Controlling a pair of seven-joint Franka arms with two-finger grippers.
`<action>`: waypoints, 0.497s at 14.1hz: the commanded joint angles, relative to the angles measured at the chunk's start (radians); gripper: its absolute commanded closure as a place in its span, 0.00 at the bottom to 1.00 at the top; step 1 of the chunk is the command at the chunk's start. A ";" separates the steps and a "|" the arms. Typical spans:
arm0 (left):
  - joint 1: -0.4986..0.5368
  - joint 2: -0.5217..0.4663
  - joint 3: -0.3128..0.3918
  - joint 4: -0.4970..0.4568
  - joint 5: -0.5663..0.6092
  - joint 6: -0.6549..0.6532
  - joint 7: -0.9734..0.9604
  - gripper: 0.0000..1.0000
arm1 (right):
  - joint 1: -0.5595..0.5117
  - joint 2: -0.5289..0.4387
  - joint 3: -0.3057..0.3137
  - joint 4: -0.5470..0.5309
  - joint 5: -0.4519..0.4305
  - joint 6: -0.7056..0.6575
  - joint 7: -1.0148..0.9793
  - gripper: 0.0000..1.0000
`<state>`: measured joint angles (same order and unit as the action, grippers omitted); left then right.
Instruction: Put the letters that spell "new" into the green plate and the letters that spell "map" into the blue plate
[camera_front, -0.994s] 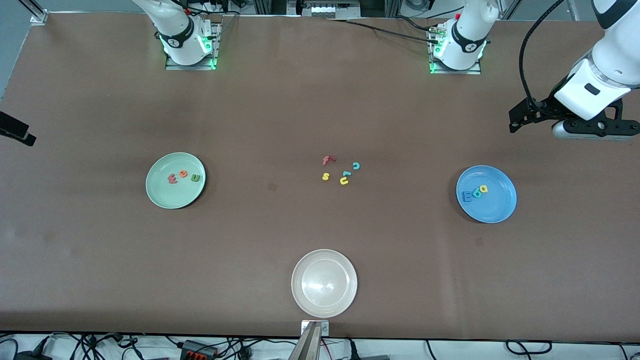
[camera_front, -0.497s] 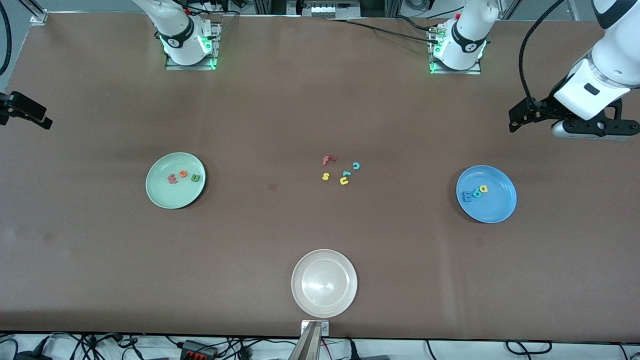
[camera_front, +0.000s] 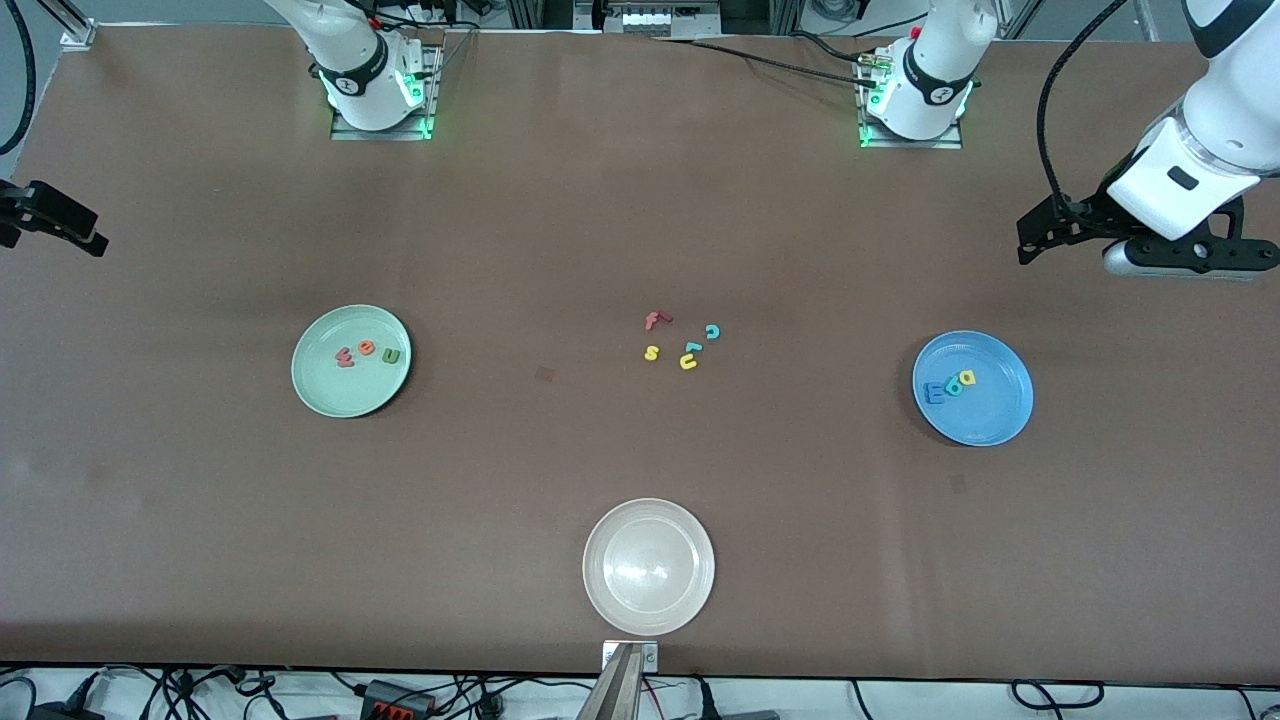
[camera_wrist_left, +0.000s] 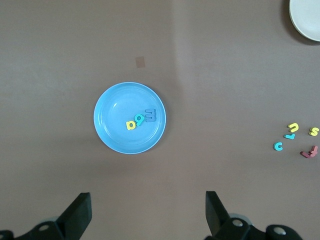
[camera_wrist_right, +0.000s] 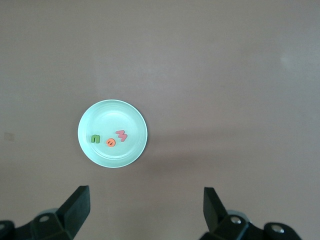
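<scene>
From the front we see the green plate (camera_front: 350, 361) toward the right arm's end of the table, with the red w (camera_front: 345, 357), orange e (camera_front: 366, 348) and olive n (camera_front: 390, 356) lying in it in a row. The blue plate (camera_front: 972, 388) sits toward the left arm's end, holding the blue m (camera_front: 934, 393), teal a (camera_front: 953, 386) and yellow p (camera_front: 967, 378), which touch one another. Between the two plates lie the spare letters (camera_front: 682, 340), loose on the table (camera_front: 640, 230): a red f, a yellow s, a teal c, a teal l and a yellow hooked one. A beige plate (camera_front: 648, 567) stands nearer the camera than these. The left gripper (camera_front: 1040, 240) hangs over bare table at the left arm's end, up and away from the blue plate; only a dark tip of the right gripper (camera_front: 50, 220) shows at the other edge, well apart from the green plate. From the left wrist, we look down past our spread, empty fingers (camera_wrist_left: 80, 215) at the blue plate (camera_wrist_left: 112, 135) well below and ahead of them, its three letters together near the middle, the spares off to one side. From the right wrist, the fingers (camera_wrist_right: 77, 207) likewise stand wide with nothing between them, and the green plate (camera_wrist_right: 100, 150) lies well below, ahead of the tool, with n, e and w side by side in it.
</scene>
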<state>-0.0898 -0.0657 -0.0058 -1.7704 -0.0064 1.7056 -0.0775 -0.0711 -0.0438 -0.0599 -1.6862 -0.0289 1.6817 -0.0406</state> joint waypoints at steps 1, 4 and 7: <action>-0.004 0.007 -0.002 0.028 0.000 -0.024 -0.008 0.00 | 0.001 -0.022 0.005 -0.026 -0.019 0.012 0.010 0.00; -0.002 0.007 -0.008 0.028 -0.001 -0.047 -0.007 0.00 | 0.000 -0.018 0.003 -0.026 -0.019 0.012 0.011 0.00; -0.002 0.007 -0.008 0.028 -0.001 -0.047 -0.008 0.00 | 0.004 -0.011 0.003 -0.026 -0.019 0.015 0.010 0.00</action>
<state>-0.0900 -0.0657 -0.0113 -1.7698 -0.0064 1.6829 -0.0775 -0.0714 -0.0435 -0.0600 -1.6941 -0.0301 1.6822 -0.0406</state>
